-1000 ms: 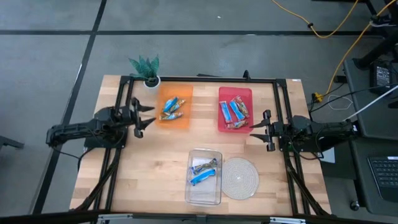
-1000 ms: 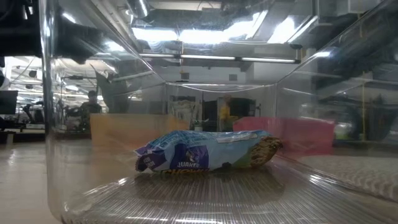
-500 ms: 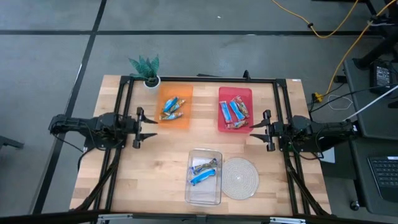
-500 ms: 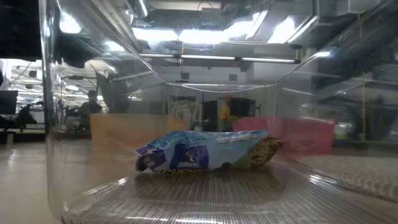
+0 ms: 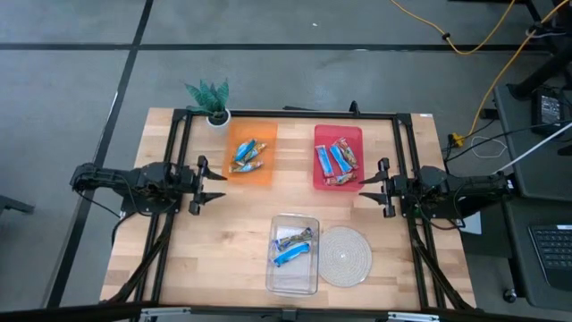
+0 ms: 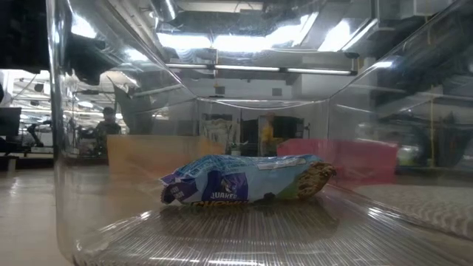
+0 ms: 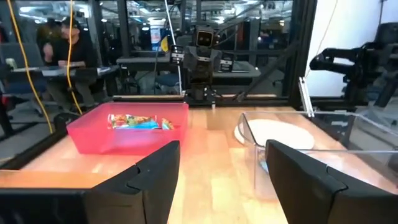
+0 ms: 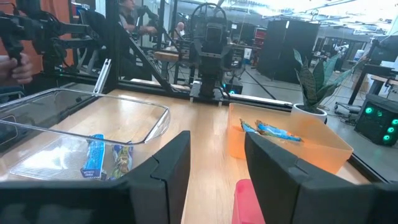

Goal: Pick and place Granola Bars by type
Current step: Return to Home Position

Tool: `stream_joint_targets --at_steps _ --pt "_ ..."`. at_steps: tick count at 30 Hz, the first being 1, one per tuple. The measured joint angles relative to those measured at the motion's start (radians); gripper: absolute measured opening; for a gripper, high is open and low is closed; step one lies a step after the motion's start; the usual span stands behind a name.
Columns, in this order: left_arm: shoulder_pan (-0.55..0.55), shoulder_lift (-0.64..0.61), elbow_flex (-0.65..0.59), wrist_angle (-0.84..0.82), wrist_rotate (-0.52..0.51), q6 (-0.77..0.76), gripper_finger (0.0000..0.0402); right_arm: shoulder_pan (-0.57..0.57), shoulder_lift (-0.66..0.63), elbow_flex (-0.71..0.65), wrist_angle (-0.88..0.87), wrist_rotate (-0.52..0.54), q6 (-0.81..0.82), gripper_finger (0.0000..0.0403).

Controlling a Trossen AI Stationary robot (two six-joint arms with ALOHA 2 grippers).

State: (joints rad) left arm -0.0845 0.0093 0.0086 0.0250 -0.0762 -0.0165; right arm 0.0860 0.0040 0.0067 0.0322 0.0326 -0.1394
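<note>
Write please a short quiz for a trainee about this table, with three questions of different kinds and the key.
1. True or false: the left gripper and the right gripper are both shut.
2. Which thing lies beside the clear tray? A. a potted plant; B. the woven mat; C. a yellow cable.
3. How many trays hold granola bars?
Key: 1. False, both are open and empty. 2. B. 3. Three: the orange tray, the red tray and the clear one.
</note>
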Motion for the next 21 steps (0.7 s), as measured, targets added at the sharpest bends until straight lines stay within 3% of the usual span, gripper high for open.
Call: stream_joint_targets --at_steps 21 --pt "0.000 0.015 0.000 0.000 -0.001 0.030 0.0230 0.000 0.000 0.000 0.000 0.000 0.000 0.0155"
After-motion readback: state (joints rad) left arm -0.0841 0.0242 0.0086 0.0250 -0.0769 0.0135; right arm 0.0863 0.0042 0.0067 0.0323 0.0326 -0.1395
